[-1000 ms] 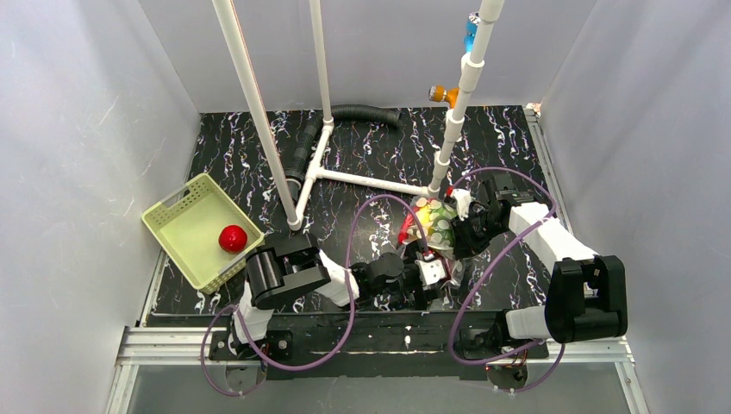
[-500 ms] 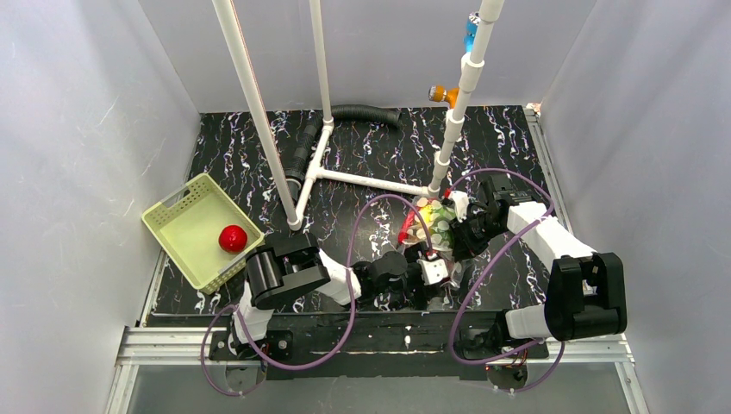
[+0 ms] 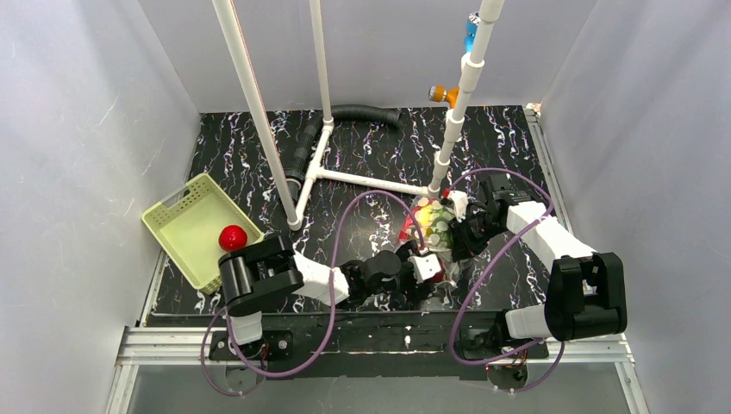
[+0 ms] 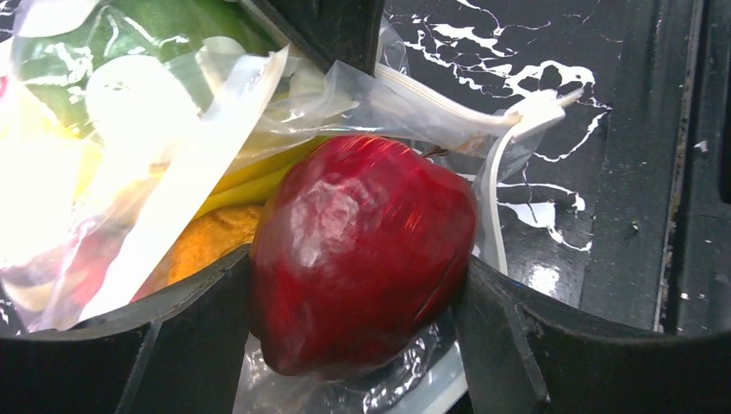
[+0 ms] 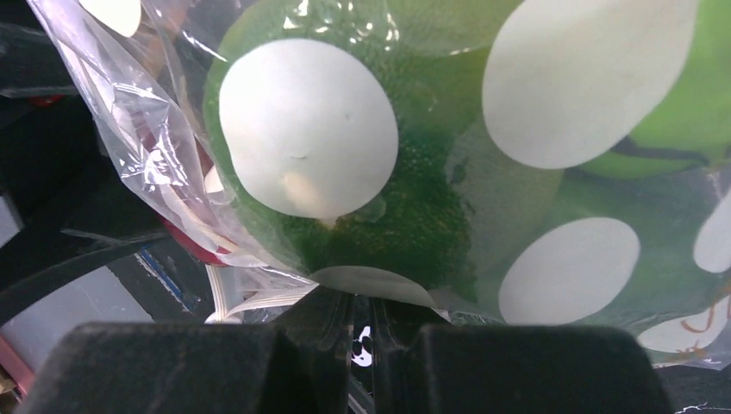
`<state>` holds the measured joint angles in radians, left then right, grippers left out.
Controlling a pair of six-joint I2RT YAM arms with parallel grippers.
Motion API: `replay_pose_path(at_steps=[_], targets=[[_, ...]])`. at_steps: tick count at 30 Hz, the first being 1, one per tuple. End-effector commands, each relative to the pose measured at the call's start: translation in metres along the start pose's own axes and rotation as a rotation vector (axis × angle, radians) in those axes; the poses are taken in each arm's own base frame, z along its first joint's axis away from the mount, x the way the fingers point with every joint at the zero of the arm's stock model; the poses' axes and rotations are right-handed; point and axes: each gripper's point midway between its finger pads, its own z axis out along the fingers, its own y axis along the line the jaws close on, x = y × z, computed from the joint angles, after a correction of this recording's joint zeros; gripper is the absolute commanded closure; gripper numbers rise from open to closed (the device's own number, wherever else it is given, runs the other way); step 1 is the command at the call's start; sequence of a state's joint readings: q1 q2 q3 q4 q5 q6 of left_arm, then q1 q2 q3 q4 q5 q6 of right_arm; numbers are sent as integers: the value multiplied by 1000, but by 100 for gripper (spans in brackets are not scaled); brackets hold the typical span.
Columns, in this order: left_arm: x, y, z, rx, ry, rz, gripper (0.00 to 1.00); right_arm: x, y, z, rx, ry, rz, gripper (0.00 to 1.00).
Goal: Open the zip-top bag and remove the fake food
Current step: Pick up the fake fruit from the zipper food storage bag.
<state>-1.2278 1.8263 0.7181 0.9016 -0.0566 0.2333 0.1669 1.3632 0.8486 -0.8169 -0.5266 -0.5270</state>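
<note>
Left jaws clamped on red apple point(image 4: 362, 250) at bag point(image 4: 155, 138) mouth; right jaws pinching the bag's dotted film.

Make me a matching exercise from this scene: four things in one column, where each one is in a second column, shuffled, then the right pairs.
Things
1. dark red apple
2. red round fruit
3. zip-top bag
4. green piece

Places
A. lying in the pale green basket
B. pinched by the right gripper
C. clamped in the left gripper
D. inside the bag, behind its pale dots

Pairs: 1-C, 2-A, 3-B, 4-D
</note>
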Motion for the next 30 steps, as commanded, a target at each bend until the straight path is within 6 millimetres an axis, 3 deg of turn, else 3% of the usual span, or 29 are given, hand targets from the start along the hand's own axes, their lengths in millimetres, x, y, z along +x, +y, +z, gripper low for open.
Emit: replay_pose_path(at_steps=[1, 13, 16, 30], targets=[[-17, 6, -17, -38, -24, -82, 100, -13, 2, -9, 4, -30, -25, 83], [-30, 2, -41, -18, -3, -218, 100, -19, 8, -17, -17, -77, -35, 73], [-25, -1, -47, -5, 17, -223, 100, -20, 9, -18, -21, -88, -34, 68], [-36, 7, -66, -40, -2, -263, 100, -24, 13, -22, -35, -112, -42, 66]])
